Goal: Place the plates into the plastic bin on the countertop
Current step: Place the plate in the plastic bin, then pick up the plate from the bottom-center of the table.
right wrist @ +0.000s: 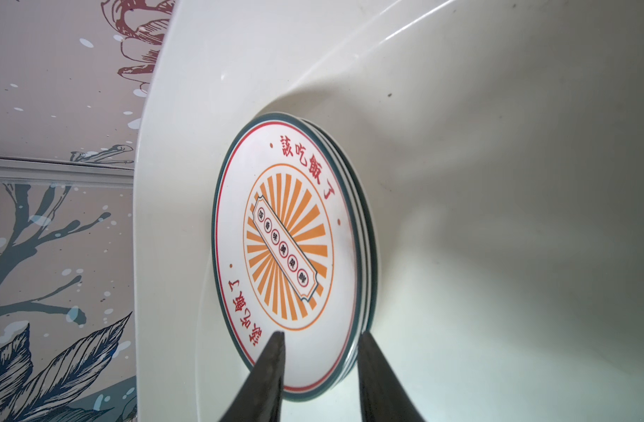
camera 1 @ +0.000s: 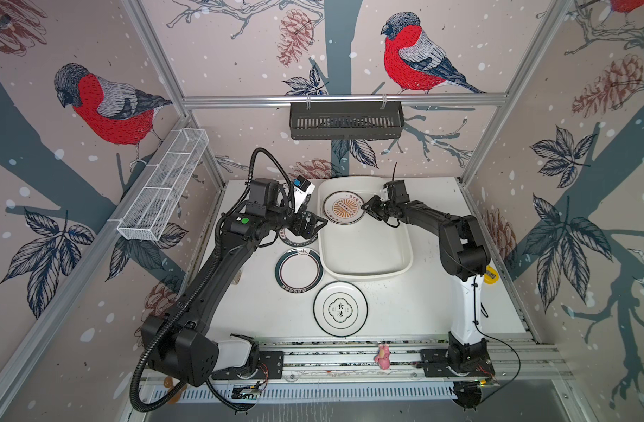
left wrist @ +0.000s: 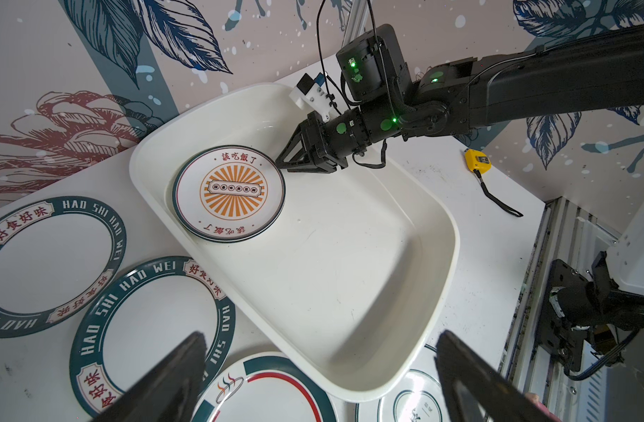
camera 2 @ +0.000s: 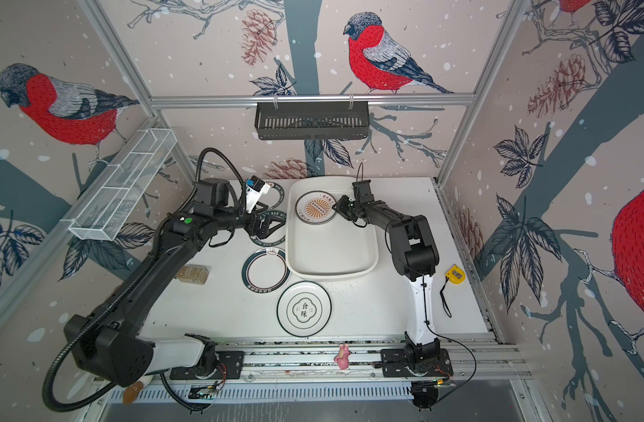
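Note:
The white plastic bin (camera 1: 368, 274) (camera 2: 331, 273) sits at the back of the countertop (camera 1: 404, 310). A small stack of sunburst plates (camera 1: 344, 207) (left wrist: 229, 193) (right wrist: 287, 248) lies flat in its far end. My right gripper (camera 1: 366, 209) (right wrist: 320, 334) is at the stack's edge, its jaws partly open with the rim between them. Left of the bin lie green-rimmed plates (camera 1: 299, 269) (left wrist: 152, 329) (left wrist: 50, 266). The larger white plate (camera 1: 340, 308) lies in front. My left gripper (camera 1: 315, 224) (left wrist: 320, 336) hovers wide open above the green-rimmed plates, holding nothing.
A black slatted shelf (camera 1: 346, 120) hangs on the back wall and a white wire mesh basket (camera 1: 163, 182) on the left frame. A yellow tape measure (camera 2: 455, 274) lies at the right edge, a small jar (camera 2: 192, 274) at the left, a pink toy (camera 1: 382, 358) on the front rail.

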You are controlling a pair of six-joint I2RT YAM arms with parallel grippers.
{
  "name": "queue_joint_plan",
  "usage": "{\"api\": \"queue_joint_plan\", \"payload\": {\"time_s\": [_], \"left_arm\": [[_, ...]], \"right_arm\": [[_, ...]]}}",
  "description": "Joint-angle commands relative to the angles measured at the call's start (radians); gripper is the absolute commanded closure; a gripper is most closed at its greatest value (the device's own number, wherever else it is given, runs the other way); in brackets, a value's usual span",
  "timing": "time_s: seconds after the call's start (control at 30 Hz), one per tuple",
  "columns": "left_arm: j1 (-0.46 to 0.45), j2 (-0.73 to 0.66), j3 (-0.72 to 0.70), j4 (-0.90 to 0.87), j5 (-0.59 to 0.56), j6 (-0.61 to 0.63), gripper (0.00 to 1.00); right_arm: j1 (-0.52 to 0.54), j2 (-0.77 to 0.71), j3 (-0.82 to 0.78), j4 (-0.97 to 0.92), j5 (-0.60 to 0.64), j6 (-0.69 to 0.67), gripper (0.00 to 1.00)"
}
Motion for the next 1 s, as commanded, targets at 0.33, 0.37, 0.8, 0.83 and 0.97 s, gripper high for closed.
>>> {"api": "queue_joint_plan", "payload": {"time_s": [0.33, 0.37, 0.8, 0.83, 0.97], "left_arm": [[-0.002, -0.005, -0.014, 0.021, -0.001, 0.007, 0.03], [-0.003, -0.004, -0.014, 0.022, -0.001, 0.005, 0.03], [-0.002, 0.077, 0.013, 0.036, -0.008, -0.042, 0.03], [-0.003, 0.077, 0.007, 0.038, -0.003, -0.043, 0.03], [-0.002, 0.073, -0.009, 0.044, 0.025, -0.036, 0.04]], "right_arm": [[0.013, -0.558, -0.366, 0.01, 0.08, -0.207, 0.64], [0.013, -0.616, -0.414, 0.01, 0.071, -0.212, 0.64], [0.083, -1.269, -0.814, -0.182, -0.044, -0.202, 0.54], [0.083, -1.292, -0.838, -0.183, -0.068, -0.183, 0.54], [0.116, -1.34, -0.896, -0.228, -0.13, -0.153, 0.51]]}}
